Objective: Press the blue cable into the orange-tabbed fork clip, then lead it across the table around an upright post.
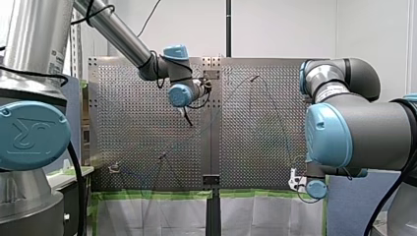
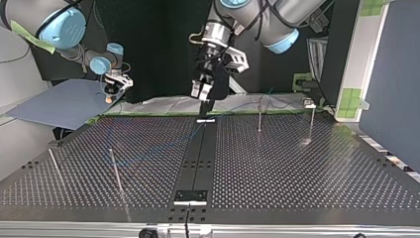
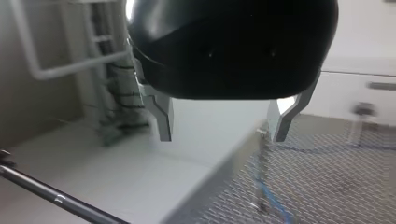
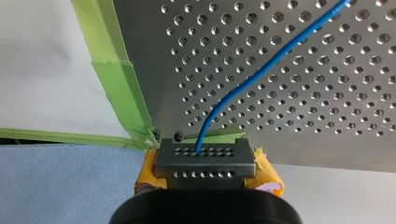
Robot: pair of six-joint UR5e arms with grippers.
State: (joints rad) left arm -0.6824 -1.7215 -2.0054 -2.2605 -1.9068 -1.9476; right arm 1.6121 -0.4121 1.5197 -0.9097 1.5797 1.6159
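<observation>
In the top view a thin upright post (image 2: 115,169) stands near left on the surface (image 2: 297,188). Above the far edge my left claw (image 3: 222,133) hangs, fingers apart. Far left, my right claw (image 4: 204,156) is clamped on the blue cable (image 4: 261,70).

Bright even light, soft sheen across the perforated table (image 2: 307,148)

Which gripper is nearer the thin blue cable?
Right: my right gripper is shut on the blue cable at the perforated table's corner. My left gripper hangs open over its middle, off the cable.
</observation>
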